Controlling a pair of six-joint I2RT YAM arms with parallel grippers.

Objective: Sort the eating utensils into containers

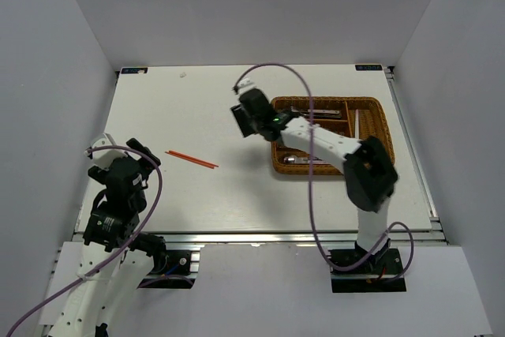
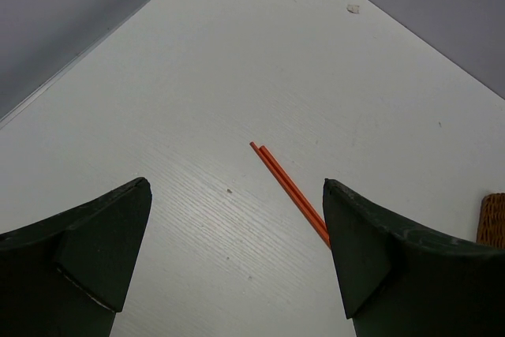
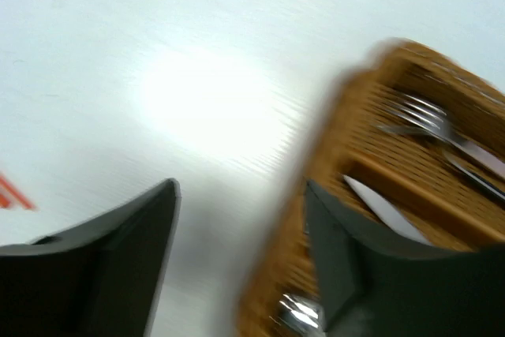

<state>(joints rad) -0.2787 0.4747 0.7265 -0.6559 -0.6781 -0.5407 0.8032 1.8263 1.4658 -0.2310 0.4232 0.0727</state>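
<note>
A pair of red-orange chopsticks (image 1: 192, 159) lies on the white table left of centre, also in the left wrist view (image 2: 288, 189). The brown wicker tray (image 1: 382, 133) sits at the right with metal utensils in it; a fork (image 3: 430, 120) and a spoon bowl (image 3: 300, 313) show in the blurred right wrist view, where the tray rim (image 3: 331, 163) is close. My right gripper (image 1: 246, 120) is open and empty, above the table just left of the tray. My left gripper (image 1: 142, 159) is open and empty, near the left edge, short of the chopsticks.
A small white speck (image 1: 183, 75) lies near the table's far edge. Grey walls enclose the table on three sides. White chopsticks (image 1: 357, 122) lie in the tray's narrow right section.
</note>
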